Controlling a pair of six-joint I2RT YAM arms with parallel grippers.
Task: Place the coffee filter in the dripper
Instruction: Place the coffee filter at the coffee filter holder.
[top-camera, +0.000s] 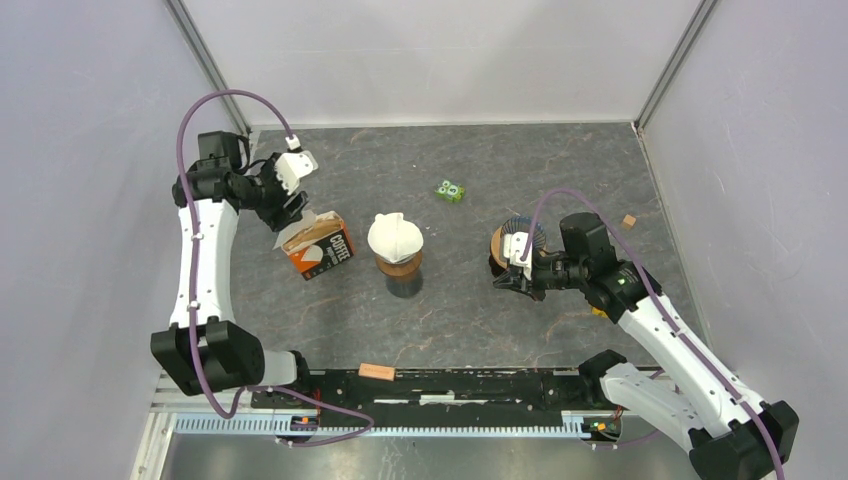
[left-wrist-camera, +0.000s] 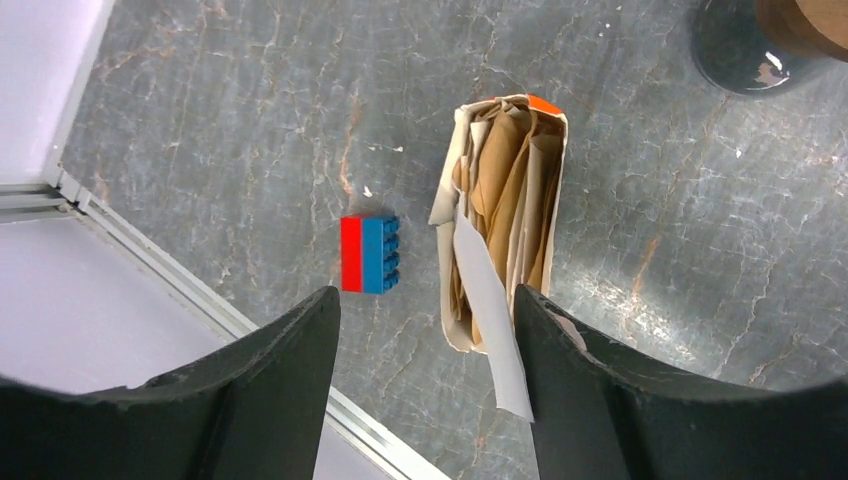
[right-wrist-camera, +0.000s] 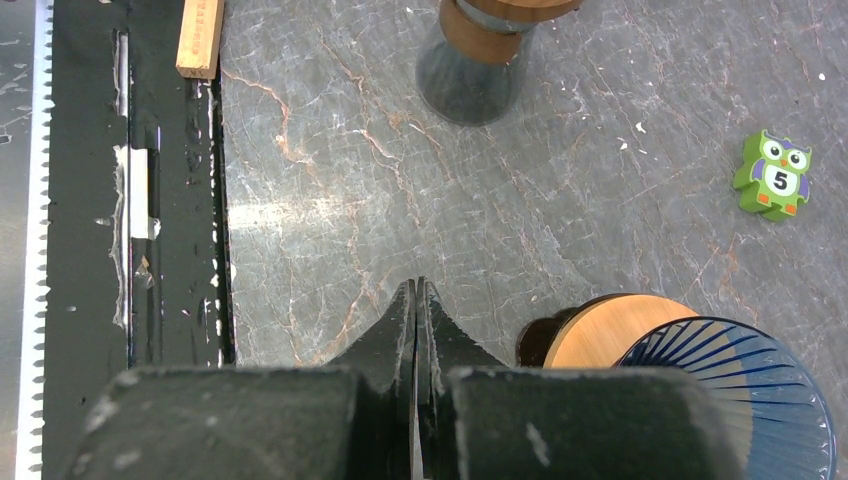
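Observation:
An orange coffee filter box (top-camera: 318, 247) lies open on the table, left of centre. In the left wrist view it (left-wrist-camera: 505, 220) is packed with brown and white filters, and one white filter edge (left-wrist-camera: 490, 330) sticks out beside my right finger. My left gripper (top-camera: 287, 218) (left-wrist-camera: 425, 400) is open above the box's open end. A white filter (top-camera: 395, 236) sits on a wood-collared glass stand (top-camera: 400, 272) at centre. A blue ribbed glass dripper (top-camera: 517, 240) (right-wrist-camera: 730, 400) on a wooden ring is at the right. My right gripper (top-camera: 506, 281) (right-wrist-camera: 416, 290) is shut and empty beside it.
A red and blue brick (left-wrist-camera: 369, 254) lies left of the box, near the wall rail. A green owl block (top-camera: 450, 190) (right-wrist-camera: 773, 177) lies behind centre. A small brown cube (top-camera: 628, 221) is at the far right. A wooden block (top-camera: 377, 372) (right-wrist-camera: 200, 38) rests on the black front rail.

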